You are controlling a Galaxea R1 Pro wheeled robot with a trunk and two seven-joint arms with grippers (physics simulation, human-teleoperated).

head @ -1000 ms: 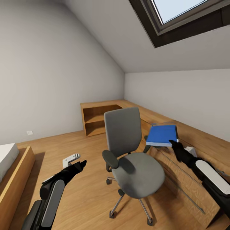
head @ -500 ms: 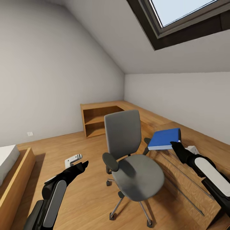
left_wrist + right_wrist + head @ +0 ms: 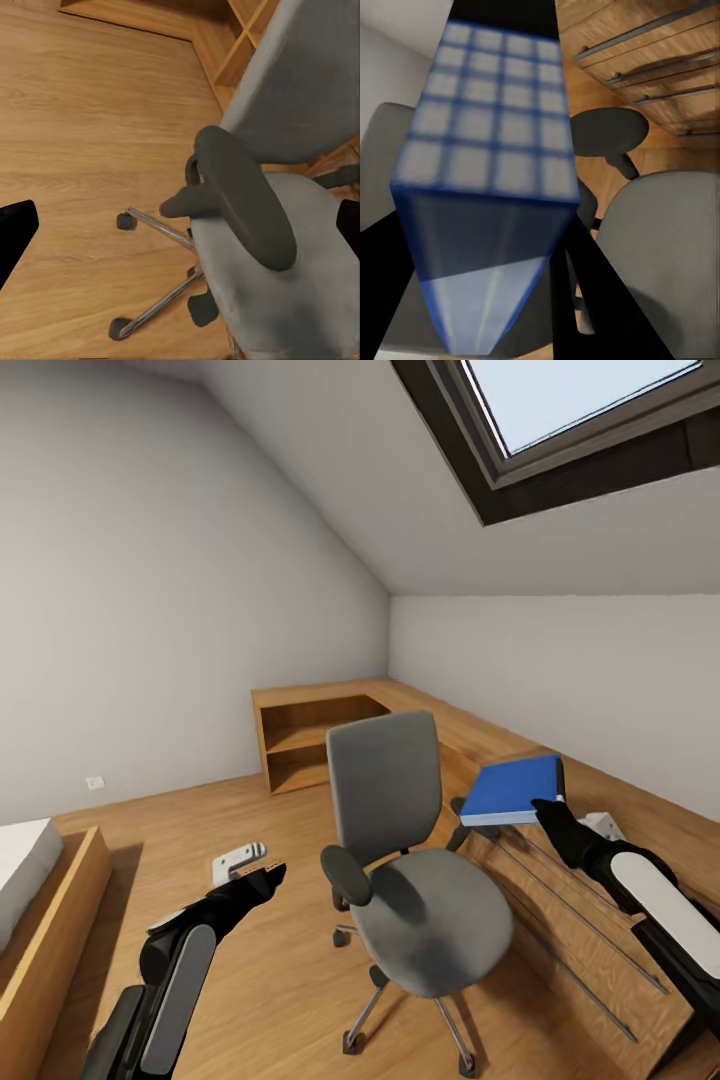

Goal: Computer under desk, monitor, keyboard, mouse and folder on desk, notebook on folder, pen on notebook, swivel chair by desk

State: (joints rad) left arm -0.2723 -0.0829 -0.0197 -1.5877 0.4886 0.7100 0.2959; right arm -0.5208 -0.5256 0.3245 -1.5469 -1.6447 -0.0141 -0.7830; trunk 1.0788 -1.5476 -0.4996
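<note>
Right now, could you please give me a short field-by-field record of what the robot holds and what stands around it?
room: attic bedroom, sloped ceiling, skylight, wood floor
right gripper: shut on the blue folder, held in the air above the wood drawer unit
left gripper: open, holding nothing, over the floor beside the chair
swivel chair: upright on the floor, seat bare
shelf unit: against the far wall, behind the chair
bed: at the picture's left edge

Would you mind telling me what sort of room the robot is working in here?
Probably an attic bedroom with a work corner: a sloped grey ceiling with a dark-framed skylight, a bed's corner at one edge, and a grey swivel chair on a light wood floor.
</note>
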